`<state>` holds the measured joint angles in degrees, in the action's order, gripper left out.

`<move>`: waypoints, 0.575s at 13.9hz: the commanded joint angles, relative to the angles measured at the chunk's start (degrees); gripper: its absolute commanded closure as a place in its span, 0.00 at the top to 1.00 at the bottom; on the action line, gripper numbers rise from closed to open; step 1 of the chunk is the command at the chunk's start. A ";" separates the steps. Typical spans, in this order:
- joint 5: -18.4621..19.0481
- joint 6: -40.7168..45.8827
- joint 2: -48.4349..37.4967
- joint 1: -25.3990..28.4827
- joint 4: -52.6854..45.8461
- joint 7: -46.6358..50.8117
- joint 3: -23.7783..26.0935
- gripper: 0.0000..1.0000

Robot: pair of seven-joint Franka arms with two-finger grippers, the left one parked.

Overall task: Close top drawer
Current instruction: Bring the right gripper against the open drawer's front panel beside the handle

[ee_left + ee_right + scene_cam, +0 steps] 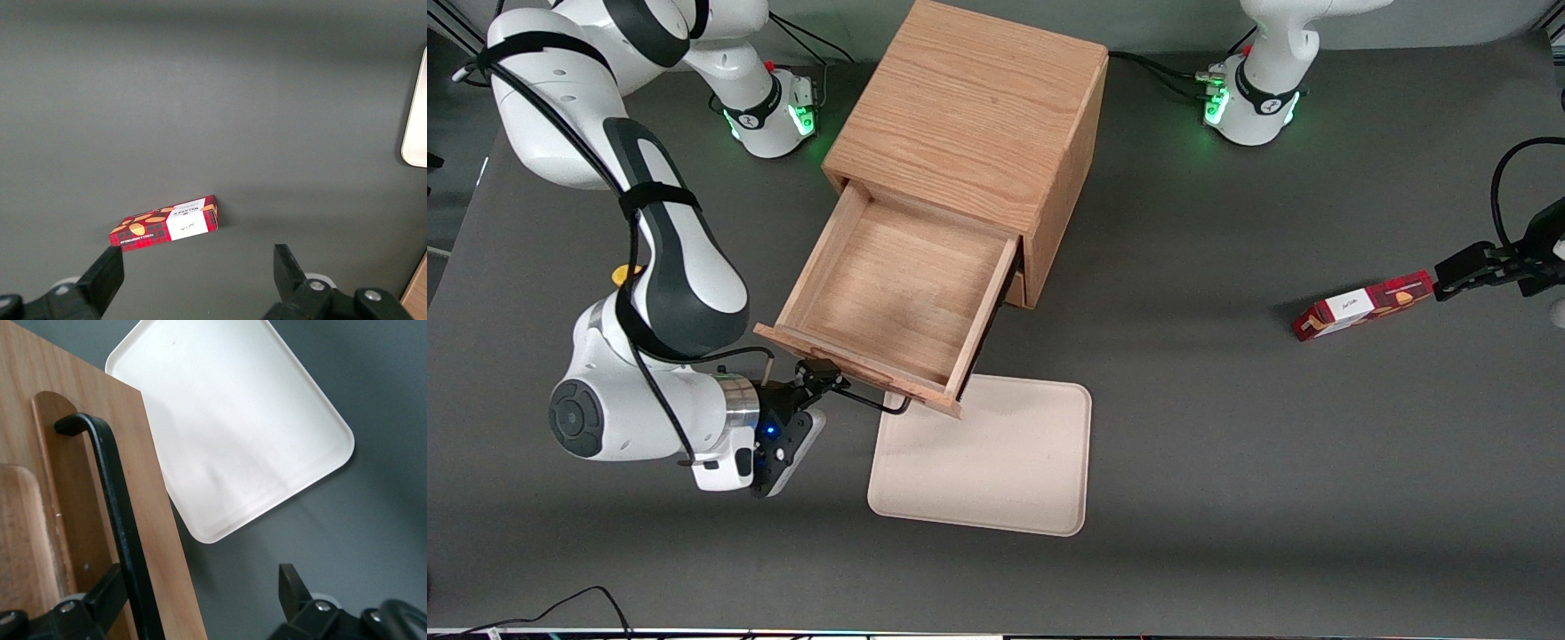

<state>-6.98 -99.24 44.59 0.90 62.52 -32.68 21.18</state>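
Observation:
The top drawer is pulled far out of the light oak cabinet, and its shallow wooden box is empty. Its black wire handle sits on the drawer front, nearer the front camera. My right gripper is at the drawer front, at the handle's end toward the working arm's side. In the right wrist view the gripper is open wide. One finger lies right beside the handle against the drawer front. The other finger hangs over the grey table.
A cream tray lies on the table just nearer the front camera than the open drawer, partly under its corner; it also shows in the right wrist view. A red snack box lies toward the parked arm's end.

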 commanded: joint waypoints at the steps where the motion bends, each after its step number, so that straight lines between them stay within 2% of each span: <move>1: 1.35 -0.87 1.47 0.50 -1.61 -1.34 -0.09 1.00; 8: 4.43 -3.32 1.82 1.21 0.58 -1.43 0.18 1.00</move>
<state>-4.24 -100.54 45.56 1.90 62.77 -32.87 21.20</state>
